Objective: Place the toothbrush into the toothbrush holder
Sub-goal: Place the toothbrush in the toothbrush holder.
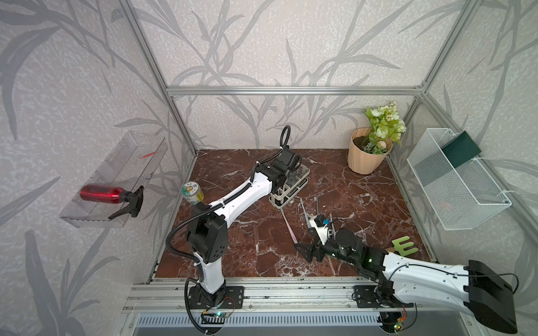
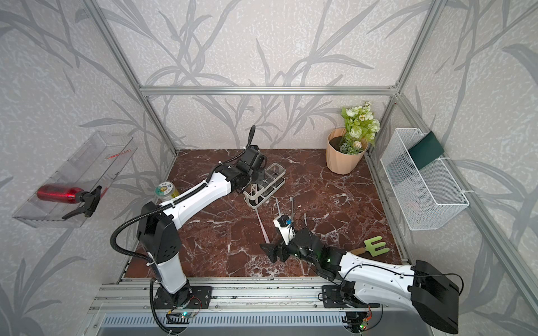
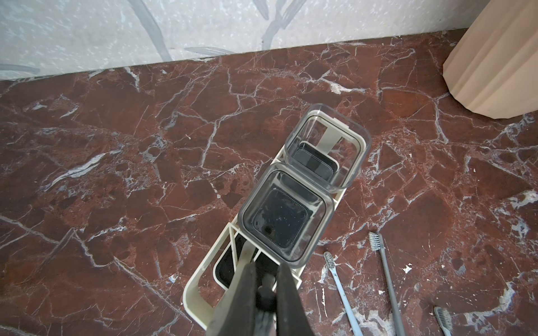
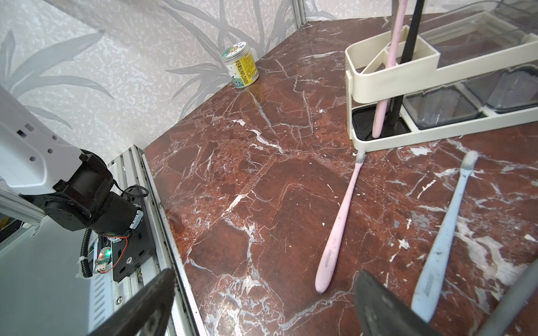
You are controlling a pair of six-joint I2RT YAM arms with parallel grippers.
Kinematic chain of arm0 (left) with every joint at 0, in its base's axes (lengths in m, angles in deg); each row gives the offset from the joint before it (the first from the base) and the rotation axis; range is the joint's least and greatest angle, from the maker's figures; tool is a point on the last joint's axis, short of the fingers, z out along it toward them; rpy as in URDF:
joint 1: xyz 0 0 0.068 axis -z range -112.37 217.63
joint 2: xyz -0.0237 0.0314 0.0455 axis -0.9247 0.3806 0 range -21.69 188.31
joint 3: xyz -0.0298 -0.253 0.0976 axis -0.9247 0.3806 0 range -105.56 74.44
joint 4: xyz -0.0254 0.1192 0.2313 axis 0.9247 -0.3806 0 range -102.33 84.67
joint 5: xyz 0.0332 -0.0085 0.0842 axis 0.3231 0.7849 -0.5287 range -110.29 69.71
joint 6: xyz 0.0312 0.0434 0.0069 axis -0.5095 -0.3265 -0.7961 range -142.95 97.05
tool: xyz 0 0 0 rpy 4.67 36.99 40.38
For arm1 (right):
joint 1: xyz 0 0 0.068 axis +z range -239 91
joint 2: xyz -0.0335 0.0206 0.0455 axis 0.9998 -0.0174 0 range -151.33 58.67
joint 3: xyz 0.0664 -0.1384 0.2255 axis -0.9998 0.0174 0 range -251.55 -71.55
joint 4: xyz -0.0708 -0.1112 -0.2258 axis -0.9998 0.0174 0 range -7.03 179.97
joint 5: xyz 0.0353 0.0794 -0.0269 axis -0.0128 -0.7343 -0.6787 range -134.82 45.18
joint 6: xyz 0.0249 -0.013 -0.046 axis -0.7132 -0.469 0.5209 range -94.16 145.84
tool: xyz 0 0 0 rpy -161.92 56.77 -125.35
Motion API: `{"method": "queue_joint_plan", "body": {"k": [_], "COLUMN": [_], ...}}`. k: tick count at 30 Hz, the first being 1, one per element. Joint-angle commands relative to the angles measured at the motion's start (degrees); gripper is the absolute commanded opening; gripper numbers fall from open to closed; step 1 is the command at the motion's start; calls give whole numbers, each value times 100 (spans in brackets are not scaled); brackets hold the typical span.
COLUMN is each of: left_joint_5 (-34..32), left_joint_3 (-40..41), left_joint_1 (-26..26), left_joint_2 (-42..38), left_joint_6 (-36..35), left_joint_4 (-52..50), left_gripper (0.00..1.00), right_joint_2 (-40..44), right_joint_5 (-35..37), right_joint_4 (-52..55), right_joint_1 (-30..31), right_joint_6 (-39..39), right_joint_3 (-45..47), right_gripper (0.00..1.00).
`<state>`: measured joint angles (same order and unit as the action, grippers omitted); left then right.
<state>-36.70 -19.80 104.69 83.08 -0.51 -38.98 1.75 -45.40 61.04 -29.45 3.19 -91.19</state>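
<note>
My left claw (image 3: 265,270) pinches the black toothbrush (image 4: 409,43) standing in the toothbrush holder (image 4: 378,81). If I pull away crooked, I could tip the holder over. My right claw (image 4: 265,275) gapes wide, empty.

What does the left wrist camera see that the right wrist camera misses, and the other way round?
Only the left wrist: the peach pot and the left gripper, shut on the black toothbrush. Only the right wrist: the labelled jar, a pink toothbrush lying flat, and the open right gripper. Both: the toothbrush holder and the light blue toothbrush.
</note>
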Motion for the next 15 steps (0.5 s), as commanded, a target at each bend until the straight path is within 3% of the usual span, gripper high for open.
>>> {"method": "queue_joint_plan", "body": {"k": [1,15], "left_joint_5": [-149,-105], "left_joint_3": [71,292], "left_joint_1": [20,23], "left_joint_2": [94,155], "left_joint_6": [-84,24], "left_joint_4": [153,359], "left_gripper": [0,0], "right_joint_2": [111,104], "right_joint_5": [-48,-48], "right_joint_4": [-21,-12], "right_joint_1": [-22,-25], "right_joint_6": [-7,-4], "right_joint_3": [12,10], "right_gripper": [95,95]}}
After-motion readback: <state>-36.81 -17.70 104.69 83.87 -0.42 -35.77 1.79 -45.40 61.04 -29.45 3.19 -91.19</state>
